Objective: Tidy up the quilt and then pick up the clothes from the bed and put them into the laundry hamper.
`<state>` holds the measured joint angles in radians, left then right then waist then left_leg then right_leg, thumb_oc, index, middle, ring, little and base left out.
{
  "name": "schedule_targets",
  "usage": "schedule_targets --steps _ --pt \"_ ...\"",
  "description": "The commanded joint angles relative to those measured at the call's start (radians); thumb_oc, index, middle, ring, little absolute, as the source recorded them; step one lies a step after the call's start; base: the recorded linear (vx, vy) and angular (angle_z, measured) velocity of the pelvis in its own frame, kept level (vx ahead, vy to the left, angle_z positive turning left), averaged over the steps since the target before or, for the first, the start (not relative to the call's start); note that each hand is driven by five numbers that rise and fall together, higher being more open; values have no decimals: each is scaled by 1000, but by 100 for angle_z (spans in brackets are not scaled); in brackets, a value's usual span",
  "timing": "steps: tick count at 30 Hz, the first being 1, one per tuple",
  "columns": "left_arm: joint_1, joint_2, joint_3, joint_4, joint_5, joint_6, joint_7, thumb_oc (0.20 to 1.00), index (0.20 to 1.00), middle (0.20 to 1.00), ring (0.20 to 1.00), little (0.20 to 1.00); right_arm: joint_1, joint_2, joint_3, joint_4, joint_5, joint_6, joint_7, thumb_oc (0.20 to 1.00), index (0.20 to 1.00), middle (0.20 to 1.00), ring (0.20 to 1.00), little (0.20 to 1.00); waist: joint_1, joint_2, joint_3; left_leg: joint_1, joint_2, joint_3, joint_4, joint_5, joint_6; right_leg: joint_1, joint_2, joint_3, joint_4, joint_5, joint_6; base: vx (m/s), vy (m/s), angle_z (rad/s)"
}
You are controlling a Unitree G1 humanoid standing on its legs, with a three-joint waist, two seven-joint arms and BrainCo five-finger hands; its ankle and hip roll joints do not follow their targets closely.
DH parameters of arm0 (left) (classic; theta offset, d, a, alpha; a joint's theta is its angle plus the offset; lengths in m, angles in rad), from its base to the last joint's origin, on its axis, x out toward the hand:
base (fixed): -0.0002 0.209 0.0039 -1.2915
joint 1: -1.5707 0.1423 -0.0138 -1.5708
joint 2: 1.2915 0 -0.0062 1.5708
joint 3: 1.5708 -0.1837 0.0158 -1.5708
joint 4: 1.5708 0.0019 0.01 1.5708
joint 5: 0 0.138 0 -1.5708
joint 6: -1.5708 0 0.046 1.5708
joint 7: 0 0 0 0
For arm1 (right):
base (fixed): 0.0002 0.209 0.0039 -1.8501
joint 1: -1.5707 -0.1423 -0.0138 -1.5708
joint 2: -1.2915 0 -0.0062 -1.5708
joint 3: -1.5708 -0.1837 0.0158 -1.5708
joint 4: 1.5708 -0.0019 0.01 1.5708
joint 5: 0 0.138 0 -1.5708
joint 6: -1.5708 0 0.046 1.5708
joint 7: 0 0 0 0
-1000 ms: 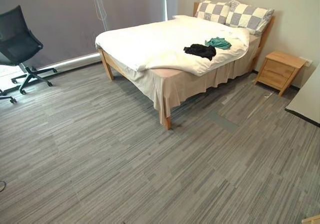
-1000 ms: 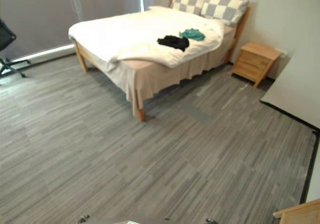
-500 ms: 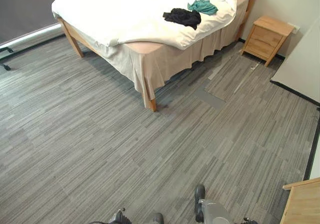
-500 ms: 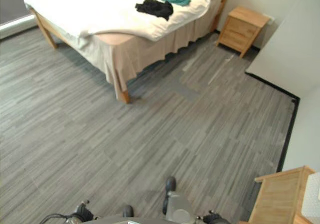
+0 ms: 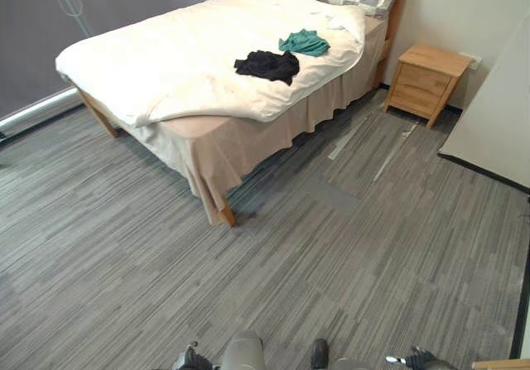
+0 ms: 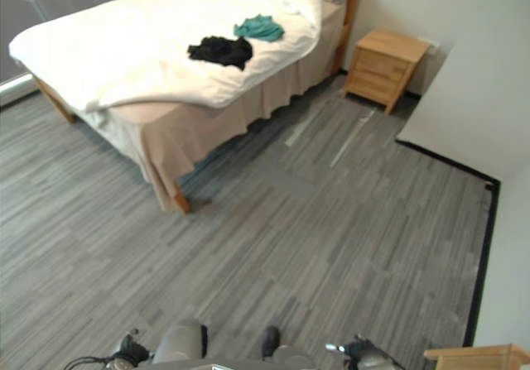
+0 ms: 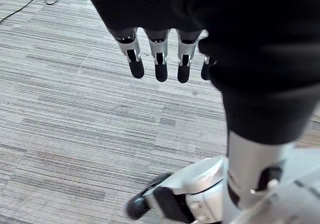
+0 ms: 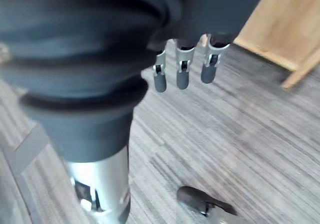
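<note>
White quilt [image 5: 190,64] spread over the wooden bed [image 5: 217,213], rumpled at the near corner. On it lie a black garment [image 5: 267,65] and, just beyond, a teal garment [image 5: 303,42], apart from each other. Left hand [image 7: 159,61] and right hand [image 8: 183,71] hang over the grey floor [image 5: 348,246], fingers relaxed, holding nothing. Wooden nightstand [image 5: 424,80] beside the bed.

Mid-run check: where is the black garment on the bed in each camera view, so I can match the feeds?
Left eye view: black garment lies on the white quilt, upper middle, beside the green garment.
Right eye view: the same black garment, upper left of centre, green garment just beyond it.
Left wrist view: not in it; left hand over floor.
Right wrist view: not in it; right hand over floor.
Shared landmark: wooden nightstand.
</note>
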<state>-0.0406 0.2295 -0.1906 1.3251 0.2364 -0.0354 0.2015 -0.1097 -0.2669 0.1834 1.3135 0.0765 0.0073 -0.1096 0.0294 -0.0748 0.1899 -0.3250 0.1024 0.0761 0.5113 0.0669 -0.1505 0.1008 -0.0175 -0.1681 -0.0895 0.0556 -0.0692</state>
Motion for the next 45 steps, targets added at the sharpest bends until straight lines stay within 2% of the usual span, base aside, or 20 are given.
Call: schedule_targets --steps 1,2,3,7,10,11,13,15,16,18,20,23,26,30,33,35,37,40,41,45 --pt "-29 0 -50 -18 -45 2 22 1000 1000 1000 1000 1000 27 -30 -9 -24 -36 -4 -8 1000 1000 1000 1000 1000 29 27 32 166 -58 96 -292 -41 79 43 -54 18 2 -124 161 551 101 -8" --pt "-25 0 -51 -12 -37 5 19 1000 1000 1000 1000 1000 27 -27 -5 -24 -44 -6 -10 1000 1000 1000 1000 1000 34 32 24 168 -54 147 -384 -11 74 68 -42 6 2 -145 161 659 127 28" --pt "-17 0 -54 -3 -18 14 10 1000 1000 1000 1000 1000 27 -20 -2 -30 -52 -9 -13 1000 1000 1000 1000 1000 29 33 17 155 -10 296 -468 17 62 131 -19 -26 18 -199 160 479 90 53" --pt "11 -4 -41 10 -17 25 -4 1000 1000 1000 1000 1000 29 -1 2 -30 -65 -8 -11 1000 1000 1000 1000 1000 44 18 -5 230 -40 327 -522 7 110 153 -24 -47 148 -228 184 487 151 45" --pt "19 2 -35 38 -3 36 -20 1000 1000 1000 1000 1000 35 19 -2 -19 -79 -2 2 1000 1000 1000 1000 1000 37 -4 -12 312 -86 318 -575 -33 163 71 -83 -77 458 -100 294 432 192 19" --pt "8 18 -30 42 -9 41 -18 1000 1000 1000 1000 1000 24 24 -1 -27 -76 -1 5 1000 1000 1000 1000 1000 22 11 2 357 -67 314 -592 -39 179 -41 -109 -73 638 0 301 238 109 62" --pt "3 27 -28 43 -12 42 -21 1000 1000 1000 1000 1000 18 29 -3 -29 -74 1 6 1000 1000 1000 1000 1000 16 17 6 379 -59 294 -599 -50 179 -88 -133 -83 700 -8 300 269 45 102" --pt "-7 41 -33 39 -16 41 -21 1000 1000 1000 1000 1000 20 33 -3 -35 -67 1 3 1000 1000 1000 1000 1000 4 22 18 406 -49 252 -599 -66 171 -129 -170 -103 657 -54 270 408 -50 118" --pt "-14 46 -41 32 -15 36 -16 1000 1000 1000 1000 1000 22 34 -8 -40 -55 -2 3 1000 1000 1000 1000 1000 -5 24 25 423 -48 216 -599 -80 155 -149 -169 -96 528 -94 243 337 -87 109" --pt "-19 47 -49 27 -16 32 -15 1000 1000 1000 1000 1000 22 32 -10 -42 -45 -3 3 1000 1000 1000 1000 1000 -12 24 26 430 -47 194 -599 -84 145 -149 -159 -80 427 -95 234 313 -136 94" --pt "-33 50 -58 18 -14 25 -16 1000 1000 1000 1000 1000 23 30 -19 -45 -24 -4 1 1000 1000 1000 1000 1000 -27 14 29 447 -49 151 -599 -114 125 -149 -164 -25 201 -76 244 366 -228 76" --pt "-43 46 -55 21 -9 16 -17 1000 1000 1000 1000 1000 34 35 -50 -44 9 0 9 1000 1000 1000 1000 1000 -56 16 21 483 -33 87 -599 -156 97 -211 -212 98 43 26 280 423 -258 93" --pt "-32 46 -45 31 -17 5 -18 1000 1000 1000 1000 1000 59 44 -65 -41 12 -1 21 1000 1000 1000 1000 1000 -69 13 14 544 -19 31 -599 -193 76 -208 -240 100 20 53 297 490 -333 103" --pt "4 44 -2 20 -85 -13 -6 1000 1000 1000 1000 1000 70 38 -57 -32 7 -9 23 1000 1000 1000 1000 1000 -72 35 0 568 29 -10 -547 -207 54 -188 -202 89 72 34 282 294 -298 71" --pt "6 42 17 -9 -142 -28 6 1000 1000 1000 1000 1000 60 20 -47 -37 2 -17 16 1000 1000 1000 1000 1000 -68 49 14 505 49 -27 -422 -158 34 -169 -178 70 77 7 252 117 -188 0" --pt "-28 56 20 -81 -199 -39 34 1000 1000 1000 1000 1000 41 -14 -40 -42 -7 -16 -7 1000 1000 1000 1000 1000 -55 32 64 333 24 -33 -222 -86 23 -118 -182 12 57 -23 217 63 -316 43" --pt "-24 76 72 -217 -295 -75 68 1000 1000 1000 1000 1000 55 -35 -32 -57 -33 -20 -18 1000 1000 1000 1000 1000 -44 35 59 292 -16 13 -353 -117 46 -88 -177 -19 35 -38 223 125 -171 68" --pt "0 80 114 -290 -378 -102 81 1000 1000 1000 1000 1000 71 -35 -48 -57 -44 -24 -31 1000 1000 1000 1000 1000 -48 53 51 334 14 66 -457 -98 44 -88 -167 -33 54 -56 225 72 13 8" --pt "23 96 207 -421 -549 -169 114 1000 1000 1000 1000 1000 100 -25 -28 -61 -117 -20 -45 1000 1000 1000 1000 1000 -46 54 40 368 13 63 -507 -87 43 -74 -163 -48 71 -59 225 89 31 -7" --pt "12 161 303 -639 -586 -218 166 1000 1000 1000 1000 1000 153 0 -4 -81 -163 -20 -35 1000 1000 1000 1000 1000 -53 53 12 431 22 93 -590 -74 34 -55 -158 -48 48 -54 235 162 19 10"
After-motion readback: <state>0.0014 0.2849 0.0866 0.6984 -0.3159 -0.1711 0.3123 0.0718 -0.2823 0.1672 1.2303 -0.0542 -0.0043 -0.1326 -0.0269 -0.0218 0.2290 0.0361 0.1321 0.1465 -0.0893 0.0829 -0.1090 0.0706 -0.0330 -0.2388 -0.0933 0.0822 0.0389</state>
